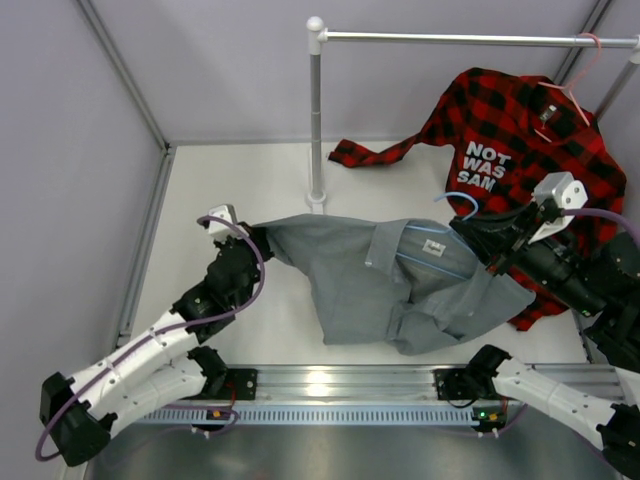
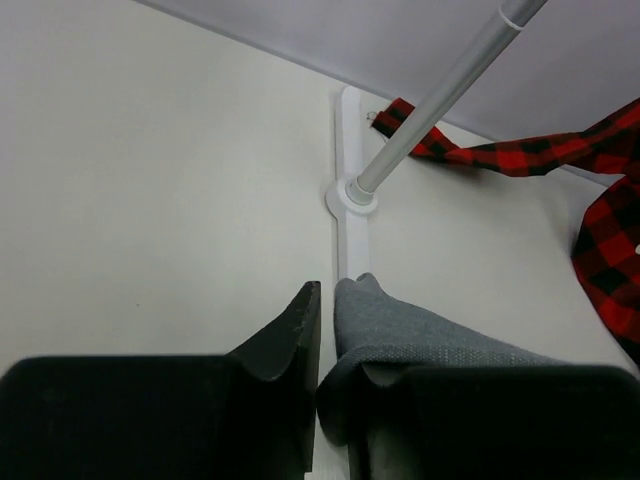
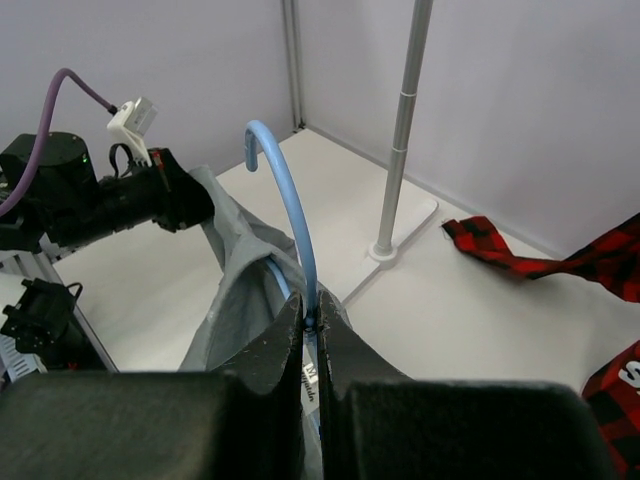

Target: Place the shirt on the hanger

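The grey-green shirt [image 1: 400, 285] hangs stretched between my two grippers above the table. The light-blue wire hanger [image 1: 440, 240] lies inside its collar opening, its hook [image 1: 458, 203] sticking up. My left gripper [image 1: 258, 240] is shut on the shirt's left edge; the cloth [image 2: 400, 335] shows between the jaws in the left wrist view. My right gripper [image 1: 478, 235] is shut on the hanger's neck [image 3: 312, 318] just below the hook [image 3: 283, 190], with the shirt [image 3: 240, 290] draped below it.
A red-and-black plaid shirt [image 1: 520, 130] with white lettering hangs on a pink hanger [image 1: 570, 95] from the rail [image 1: 470, 39] at the back right. The rail's upright pole [image 1: 316, 120] stands on its base [image 1: 317, 203] just behind the grey-green shirt.
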Controlling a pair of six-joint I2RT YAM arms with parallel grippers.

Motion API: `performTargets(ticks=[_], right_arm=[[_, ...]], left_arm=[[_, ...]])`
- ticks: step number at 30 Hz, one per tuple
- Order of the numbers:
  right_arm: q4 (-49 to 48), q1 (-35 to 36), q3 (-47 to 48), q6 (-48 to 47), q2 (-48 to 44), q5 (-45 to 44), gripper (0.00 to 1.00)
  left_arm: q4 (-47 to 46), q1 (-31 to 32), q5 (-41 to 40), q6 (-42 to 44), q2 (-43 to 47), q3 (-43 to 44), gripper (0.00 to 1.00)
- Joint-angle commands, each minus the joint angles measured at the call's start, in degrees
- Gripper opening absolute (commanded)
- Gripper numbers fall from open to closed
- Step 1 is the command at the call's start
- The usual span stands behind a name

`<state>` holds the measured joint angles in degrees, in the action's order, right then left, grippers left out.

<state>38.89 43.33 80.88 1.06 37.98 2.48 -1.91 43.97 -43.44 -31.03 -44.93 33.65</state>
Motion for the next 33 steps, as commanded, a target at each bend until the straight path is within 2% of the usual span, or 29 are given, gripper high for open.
performTargets(ticks=[1,2,3,4,6,9,11,12,13,14,16,17,18,20,23,29,33], right_arm=[[-3.21,-0.26,1.91,-0.62,0.43,-1.43,0.0],[-3.21,-0.26,2.87,-2.36,1.39,-1.34,0.0],[-3.21,-0.26,3.57,-2.47,2.01,-1.34,0.0],[-3.21,-0.26,4.28,-2.64,2.54,-1.51,0.0],[-1.73,-0.18,7.16,-2.99,4.9,-2.3,0.0],[-0.31,-0.18,11.31,-2.47,7.98,-4.15,0.0],[-0.22,-0.26,12.45,-2.29,8.69,-3.45,0.0],[-0.05,-0.26,12.72,-2.29,8.95,-3.1,0.0],[0.3,-0.26,13.07,-2.55,9.31,-2.66,0.0],[0.74,-0.18,14.03,-2.73,9.48,-0.83,0.0],[1.8,-0.26,14.39,-2.82,10.27,1.02,0.0],[1.8,-0.26,14.39,-2.9,10.28,1.9,0.0],[1.8,-0.26,14.39,-2.99,10.36,3.13,0.0],[2.06,-0.26,14.31,-3.26,10.28,7.0,0.0],[3.2,-0.26,14.3,-3.96,10.54,12.28,0.0],[3.56,-0.18,12.99,-4.49,10.28,13.16,0.0],[3.56,-0.18,12.63,-4.84,10.63,14.04,0.0]], left_arm=[[2.44,-1.87,2.45,1.38,-0.25,3.88,0.2],[0.44,-1.87,4.22,2.54,0.36,4.75,0.43],[-0.1,-1.87,6.07,3.68,0.63,5.46,0.9],[0.67,-1.87,8.7,5.61,0.89,6.77,0.98],[4.35,-1.87,11.34,8.33,2.2,12.1,0.98],[4.81,-1.87,18.71,12.21,3.44,19.75,0.98],[4.03,-1.87,30.91,16.07,2.83,24.07,0.98],[3.93,-1.87,36.53,18.09,1.78,29.23,0.97],[4.11,-1.87,42.94,21.85,-1.36,32.15,0.97],[6.46,-1.87,58.4,23.8,-3.48,35.31,0.97],[10.94,-1.78,76.22,31.5,-10.92,44.86,0.98],[14.36,-1.78,90.23,33.55,-12.97,47.19,0.98],[16.22,-1.78,94.81,35.58,-15.17,49.21,0.98],[17.38,-1.78,98.63,38.49,-19.4,52.74,0.98],[17.29,-1.78,99.07,38.67,-23.79,55.12,0.98],[17.38,-1.78,107.94,36.3,-30.21,56.09,0.95],[17.38,-1.78,112.08,33.85,-33.2,56.09,0.86]])
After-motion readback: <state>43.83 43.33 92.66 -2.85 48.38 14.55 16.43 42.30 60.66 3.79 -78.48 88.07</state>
